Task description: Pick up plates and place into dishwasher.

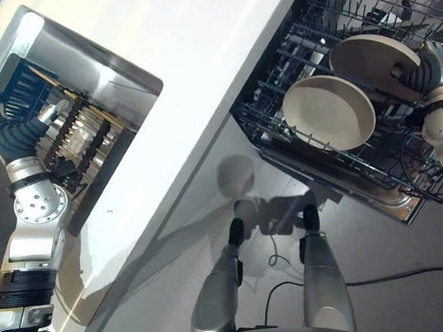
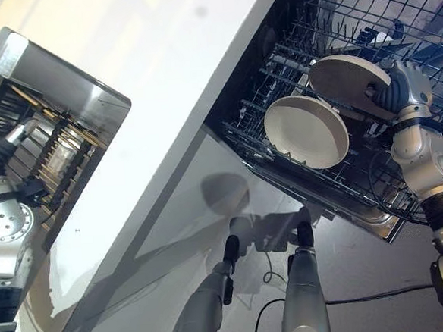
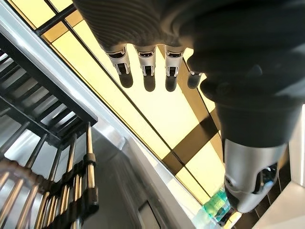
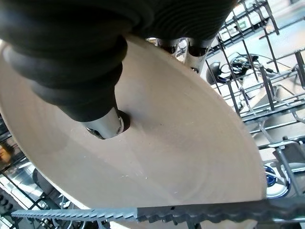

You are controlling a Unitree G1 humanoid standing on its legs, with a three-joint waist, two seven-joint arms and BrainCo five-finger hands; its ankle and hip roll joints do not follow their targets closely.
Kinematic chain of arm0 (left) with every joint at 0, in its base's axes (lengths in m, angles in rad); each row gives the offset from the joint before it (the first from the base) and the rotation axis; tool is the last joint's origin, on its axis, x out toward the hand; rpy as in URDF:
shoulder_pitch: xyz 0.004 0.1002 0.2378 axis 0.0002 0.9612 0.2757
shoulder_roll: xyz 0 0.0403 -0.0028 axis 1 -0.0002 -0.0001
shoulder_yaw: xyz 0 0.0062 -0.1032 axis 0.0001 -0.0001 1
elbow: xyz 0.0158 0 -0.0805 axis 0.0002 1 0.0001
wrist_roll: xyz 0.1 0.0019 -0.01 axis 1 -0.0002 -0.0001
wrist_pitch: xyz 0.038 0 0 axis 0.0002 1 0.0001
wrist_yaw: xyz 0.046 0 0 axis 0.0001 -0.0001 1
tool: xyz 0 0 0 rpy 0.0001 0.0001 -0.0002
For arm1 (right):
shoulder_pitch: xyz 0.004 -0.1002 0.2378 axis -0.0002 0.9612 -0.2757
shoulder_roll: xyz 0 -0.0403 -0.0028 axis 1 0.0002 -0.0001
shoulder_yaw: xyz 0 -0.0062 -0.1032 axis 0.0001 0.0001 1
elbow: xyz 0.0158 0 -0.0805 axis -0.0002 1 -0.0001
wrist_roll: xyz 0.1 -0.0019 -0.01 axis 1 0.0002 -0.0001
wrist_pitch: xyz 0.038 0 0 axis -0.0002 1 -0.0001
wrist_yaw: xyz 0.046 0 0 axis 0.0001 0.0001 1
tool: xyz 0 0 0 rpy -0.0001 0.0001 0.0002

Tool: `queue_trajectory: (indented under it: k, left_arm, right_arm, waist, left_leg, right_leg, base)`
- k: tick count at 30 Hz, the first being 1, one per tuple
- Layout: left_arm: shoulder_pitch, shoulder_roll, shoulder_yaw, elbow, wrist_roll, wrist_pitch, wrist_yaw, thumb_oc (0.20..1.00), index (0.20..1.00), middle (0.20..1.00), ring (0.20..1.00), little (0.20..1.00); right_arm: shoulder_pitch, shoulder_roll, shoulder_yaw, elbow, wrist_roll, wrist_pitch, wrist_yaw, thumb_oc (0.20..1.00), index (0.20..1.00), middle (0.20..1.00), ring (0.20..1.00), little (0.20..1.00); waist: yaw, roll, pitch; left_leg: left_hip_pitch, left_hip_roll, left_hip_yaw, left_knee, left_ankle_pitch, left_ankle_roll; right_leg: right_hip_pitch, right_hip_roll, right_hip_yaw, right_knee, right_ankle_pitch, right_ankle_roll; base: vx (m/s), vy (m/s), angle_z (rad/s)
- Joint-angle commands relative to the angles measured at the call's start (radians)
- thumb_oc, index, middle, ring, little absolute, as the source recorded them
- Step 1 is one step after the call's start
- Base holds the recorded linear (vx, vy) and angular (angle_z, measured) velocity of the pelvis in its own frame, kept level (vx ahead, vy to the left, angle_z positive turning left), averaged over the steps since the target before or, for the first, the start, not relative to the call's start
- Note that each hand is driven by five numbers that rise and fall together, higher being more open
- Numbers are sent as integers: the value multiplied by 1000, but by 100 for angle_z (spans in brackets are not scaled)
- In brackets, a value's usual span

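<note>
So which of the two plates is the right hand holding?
The upper, tilted plate, pinched by the right hand. The other plate stands free in the dishwasher rack.

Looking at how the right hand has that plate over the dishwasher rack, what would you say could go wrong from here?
1. The held plate sits very close to the plate already racked; lowering it could knock them together.
2. The right hand pinches the plate near its rim, so it might slip or tilt.
3. It could catch on the dishwasher rack tines.

Two round beige plates occupy the dishwasher rack: one plate stands tilted on edge; the second plate is pinched above it.
</note>
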Motion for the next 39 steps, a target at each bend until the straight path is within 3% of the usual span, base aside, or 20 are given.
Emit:
queue_trajectory:
  k: [1, 2, 3, 12, 20, 25, 30, 39]
  left_arm:
    - [-46, -6, -5, -1, -11, -25, 27, 1000, 1000, 1000, 1000, 1000]
    - [-37, -8, -1, -6, -13, -25, 24, 1000, 1000, 1000, 1000, 1000]
    - [-33, -9, 1, -9, -13, -24, 21, 1000, 1000, 1000, 1000, 1000]
    - [6, -20, 39, -21, 9, 11, -7, 1000, 1000, 1000, 1000, 1000]
    - [116, -57, 121, -14, -2, 7, -70, 1000, 1000, 1000, 1000, 1000]
    - [149, -67, 147, -9, 8, -1, -108, 1000, 1000, 1000, 1000, 1000]
    - [213, -99, 194, -3, 29, -26, -149, 1000, 1000, 1000, 1000, 1000]
    - [284, -147, 245, 1, 59, -52, -201, 1000, 1000, 1000, 1000, 1000]
  right_arm:
    - [88, 7, 95, 82, -3, 51, 26, 288, 288, 288, 288, 288]
    - [95, 8, 83, 75, -9, 57, 22, 843, 843, 843, 843, 843]
    - [100, 9, 77, 73, -10, 57, 17, 1000, 1000, 1000, 1000, 1000]
    - [188, 22, -45, -15, 0, 73, -10, 1000, 1000, 1000, 1000, 1000]
    - [343, 59, -188, -85, 8, 37, 2, 1000, 1000, 1000, 1000, 1000]
    - [390, 77, -266, -161, 50, 5, -65, 1000, 1000, 1000, 1000, 1000]
    - [512, 171, -401, -290, 116, -22, -163, 1000, 1000, 1000, 1000, 1000]
    - [644, 326, -472, -362, 193, -58, -272, 1000, 1000, 1000, 1000, 1000]
  waist:
    - [-3, 40, -32]
    - [-3, 41, -33]
    - [-3, 41, -33]
    - [-22, 22, -54]
    - [-32, -15, -107]
    - [-44, -30, -130]
    - [-59, -50, -149]
    - [-82, -78, -157]
  left_leg:
    - [18, 68, 3, -117, 82, -6]
    - [20, 68, 6, -116, 81, -5]
    - [22, 68, 7, -116, 80, -5]
    - [76, 73, 30, -108, 60, 2]
    - [155, 76, 43, -92, 27, 4]
    - [191, 84, 50, -82, 8, 4]
    - [217, 91, 53, -58, -20, 3]
    - [226, 95, 40, 50, -93, -7]
  right_leg:
    - [-18, -53, 23, 2, -25, 62]
    - [-14, -55, 22, 2, -26, 64]
    - [-11, -55, 21, 0, -26, 64]
    - [63, -60, 15, -34, -23, 69]
    - [180, -82, 4, -102, -9, 80]
    - [241, -83, 10, -143, -1, 84]
    - [294, -82, 26, -181, 9, 92]
    - [328, -108, 68, -205, 32, 106]
  base:
    - [0, 0, 0]
    - [0, 0, 0]
    - [0, 0, 0]
    - [37, 16, 3]
    - [79, 16, 0]
    - [49, 14, 2]
    - [29, 15, -5]
    - [-17, 37, -14]
